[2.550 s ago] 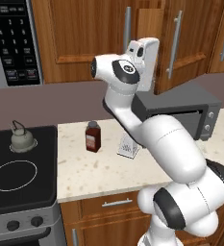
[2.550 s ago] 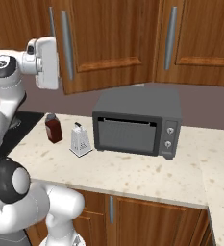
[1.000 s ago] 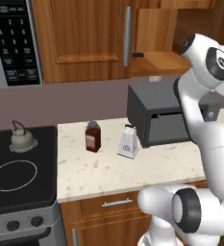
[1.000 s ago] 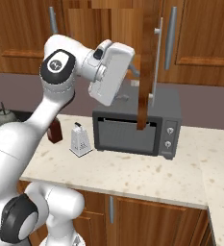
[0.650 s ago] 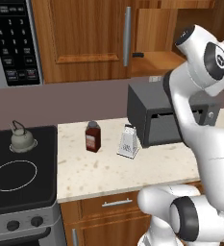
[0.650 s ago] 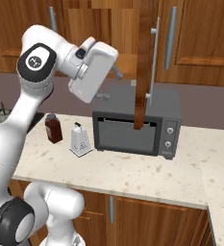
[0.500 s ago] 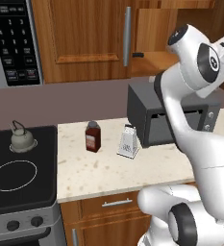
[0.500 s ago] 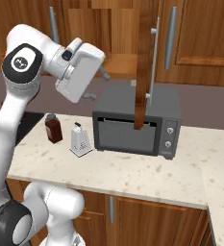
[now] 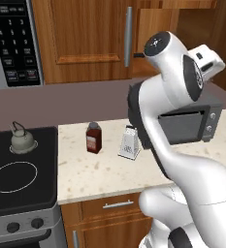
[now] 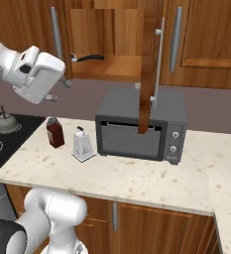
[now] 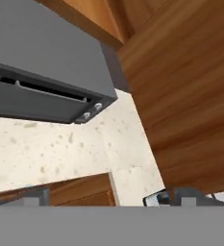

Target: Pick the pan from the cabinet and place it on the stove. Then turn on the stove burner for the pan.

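Note:
The cabinet [image 10: 112,67] stands with its door [image 10: 149,64] swung out toward me. On its shelf lies the pan, of which just the thin black handle [image 10: 89,58] shows, its tip [image 9: 137,54] also peeking past the arm. My gripper [image 10: 58,90] hangs open and empty, left of and a little below that shelf, its hand [image 9: 207,60] above the toaster oven. In the hand view the fingertips [image 11: 180,195] stand wide apart over the countertop. The stove [image 9: 41,193] is at the far left, with a large burner ring [image 9: 13,175] and front knobs [image 9: 12,226].
A grey toaster oven [image 10: 137,129] sits under the open door. A grater [image 10: 82,145] and a brown bottle [image 10: 55,133] stand on the counter [image 10: 112,178]. A small kettle [image 9: 22,140] occupies the stove's rear burner. The microwave [image 9: 8,43] hangs above it.
The cabinet door, only partly open at first, now stands wide open. Since a second ago the hand has swung left and away from the door, staying open.

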Controlling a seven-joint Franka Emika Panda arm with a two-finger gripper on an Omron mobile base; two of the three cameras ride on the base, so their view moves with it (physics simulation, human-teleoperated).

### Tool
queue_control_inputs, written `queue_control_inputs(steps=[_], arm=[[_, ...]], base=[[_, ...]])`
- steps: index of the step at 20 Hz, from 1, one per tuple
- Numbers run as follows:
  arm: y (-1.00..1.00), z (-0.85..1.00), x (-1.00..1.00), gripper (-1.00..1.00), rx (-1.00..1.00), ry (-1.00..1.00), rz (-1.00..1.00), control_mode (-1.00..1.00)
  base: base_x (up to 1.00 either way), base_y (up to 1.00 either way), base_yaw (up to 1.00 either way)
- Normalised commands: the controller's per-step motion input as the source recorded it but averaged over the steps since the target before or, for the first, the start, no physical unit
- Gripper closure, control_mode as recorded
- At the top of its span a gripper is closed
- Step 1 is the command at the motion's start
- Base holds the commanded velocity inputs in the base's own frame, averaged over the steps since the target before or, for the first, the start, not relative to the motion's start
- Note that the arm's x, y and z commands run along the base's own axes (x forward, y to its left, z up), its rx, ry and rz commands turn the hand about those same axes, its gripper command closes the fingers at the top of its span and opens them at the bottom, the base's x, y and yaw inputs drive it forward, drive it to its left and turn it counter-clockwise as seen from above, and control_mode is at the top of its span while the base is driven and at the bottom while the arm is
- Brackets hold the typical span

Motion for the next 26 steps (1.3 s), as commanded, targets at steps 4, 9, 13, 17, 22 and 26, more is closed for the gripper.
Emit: queue_control_inputs(steps=[4, 9, 13, 17, 22, 26], arm=[[0.76, 0.0, 0.04, -1.0, 0.13, -0.3, 0.23, -1.0], [0.54, 0.0, 0.15, -1.0, 0.17, -0.3, 0.28, -1.0], [0.4, 0.0, 0.21, -1.0, 0.16, -0.31, 0.31, -1.0], [0.35, 0.0, 0.27, -1.0, 0.15, -0.34, 0.29, -1.0], [0.05, 0.17, 0.1, -1.0, 0.05, -0.4, 0.15, -1.0], [0.0, 0.3, 0.0, -1.0, 0.02, -0.37, 0.05, -1.0]], base=[[0.0, 0.0, 0.0], [0.0, 0.0, 0.0], [0.0, 0.0, 0.0], [0.0, 0.0, 0.0], [0.0, 0.0, 0.0], [0.0, 0.0, 0.0]])
